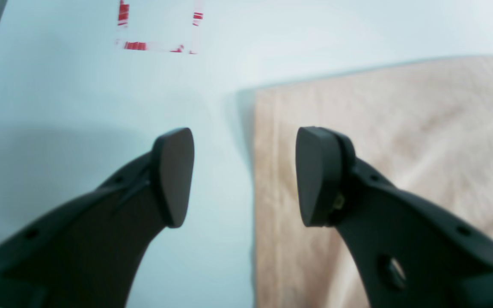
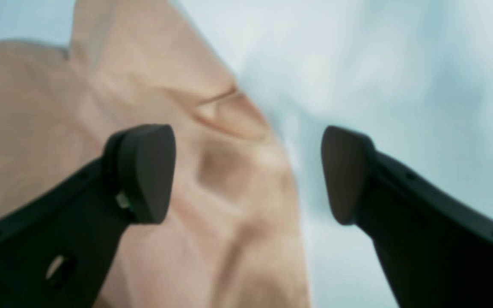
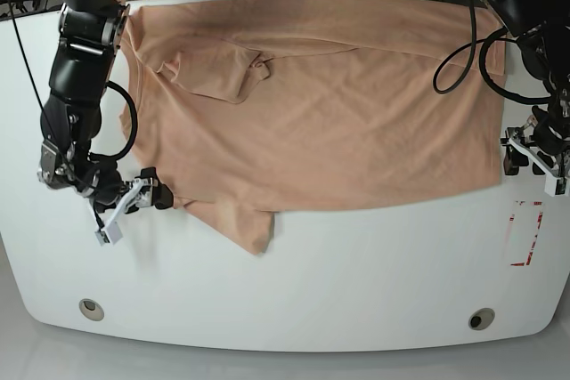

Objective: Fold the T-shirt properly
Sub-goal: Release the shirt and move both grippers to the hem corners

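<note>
t-shirt [image 3: 329,104] lay spread across table [image 3: 294,295] rear half; right gripper [image 3: 134,202] sat at its left edge, left gripper [image 3: 534,156] beside its right edge.

My base view looks steeply down from above on the whole white surface [image 3: 294,282], far enough back to take in both arms and the spread T-shirt [image 3: 338,113]. My left wrist view sits close behind its fingers [image 1: 173,175], facing along them at a straight shirt edge [image 1: 357,128] and red-marked tape [image 1: 156,42], which base also shows at its right. My right wrist view, equally close and blurred, faces the shirt's sleeve [image 2: 212,171] at base's left.
</note>
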`<move>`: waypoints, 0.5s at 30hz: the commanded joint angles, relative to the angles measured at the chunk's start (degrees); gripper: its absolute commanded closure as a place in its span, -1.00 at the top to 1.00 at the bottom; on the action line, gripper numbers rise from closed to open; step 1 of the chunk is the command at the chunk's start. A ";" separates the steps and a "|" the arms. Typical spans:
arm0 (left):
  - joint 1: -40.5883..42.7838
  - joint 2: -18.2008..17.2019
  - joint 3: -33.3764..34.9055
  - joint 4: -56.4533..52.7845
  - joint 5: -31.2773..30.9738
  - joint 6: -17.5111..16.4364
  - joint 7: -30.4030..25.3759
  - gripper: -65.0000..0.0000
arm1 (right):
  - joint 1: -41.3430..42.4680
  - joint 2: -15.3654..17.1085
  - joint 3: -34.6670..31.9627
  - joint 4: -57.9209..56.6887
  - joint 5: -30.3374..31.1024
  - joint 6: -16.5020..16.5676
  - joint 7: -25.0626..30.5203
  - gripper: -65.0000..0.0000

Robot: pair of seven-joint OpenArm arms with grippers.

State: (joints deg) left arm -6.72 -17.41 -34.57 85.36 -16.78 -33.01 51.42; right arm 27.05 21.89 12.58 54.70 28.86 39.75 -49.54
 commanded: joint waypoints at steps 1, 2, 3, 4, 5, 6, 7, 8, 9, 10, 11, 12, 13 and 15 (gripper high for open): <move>-0.88 -1.01 0.85 0.75 -0.76 -0.17 -1.09 0.08 | 5.26 1.10 -2.51 -4.72 -1.57 0.25 5.19 0.57; -0.80 -1.01 0.94 0.75 -0.76 -0.17 -1.09 0.08 | 6.31 1.10 -3.22 -6.65 -2.62 0.25 6.68 0.57; -0.53 -1.01 0.94 0.75 -0.76 -0.17 -1.09 0.08 | 7.81 1.01 -3.83 -9.47 -4.03 0.25 8.79 0.57; -0.09 -1.01 0.94 0.75 -0.76 -0.17 -1.09 0.08 | 9.04 0.66 -4.27 -12.28 -5.17 0.25 10.55 0.57; 0.08 -1.01 0.94 0.75 -0.76 -0.17 -1.09 0.08 | 10.27 -0.04 -4.62 -15.00 -6.40 0.25 12.31 0.57; 0.17 -1.01 0.94 0.75 -0.76 -0.17 -1.09 0.08 | 11.15 -0.22 -4.80 -17.03 -7.28 0.25 13.63 0.57; 0.26 -1.01 0.94 0.75 -0.76 -0.17 -1.09 0.08 | 12.20 -0.57 -5.24 -19.75 -8.95 0.25 15.21 0.57; 0.35 -1.01 0.94 0.75 -0.76 -0.17 -1.09 0.08 | 12.73 -0.75 -5.33 -21.42 -10.09 0.25 16.26 0.57; 0.35 -1.01 0.94 0.66 -0.76 -0.17 -1.09 0.08 | 12.91 -0.83 -5.33 -22.39 -10.80 0.25 16.97 0.57; 0.35 -1.01 0.94 0.66 -0.76 -0.17 -1.09 0.08 | 12.91 -0.92 -5.33 -23.00 -11.68 0.25 17.58 0.57; 0.26 -1.01 0.94 0.66 -0.24 -0.17 -1.18 0.08 | 12.82 -1.01 -5.41 -23.00 -12.11 0.25 17.67 0.57; 0.08 -1.01 0.94 0.66 0.64 -0.17 -1.53 0.08 | 12.73 -1.27 -5.41 -23.00 -12.11 0.25 17.41 0.57; 0.00 -0.92 0.94 0.66 1.52 -0.17 -1.97 0.08 | 12.73 -1.71 -5.41 -23.00 -12.03 0.25 17.06 0.57; -0.09 -0.66 0.94 0.57 4.34 -0.17 -3.99 0.09 | 12.56 -2.68 -5.41 -22.92 -12.03 0.25 15.47 0.56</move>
State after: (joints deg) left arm -5.76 -17.32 -33.45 85.21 -13.63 -33.21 49.89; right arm 37.60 19.44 7.07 30.81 16.47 39.48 -33.47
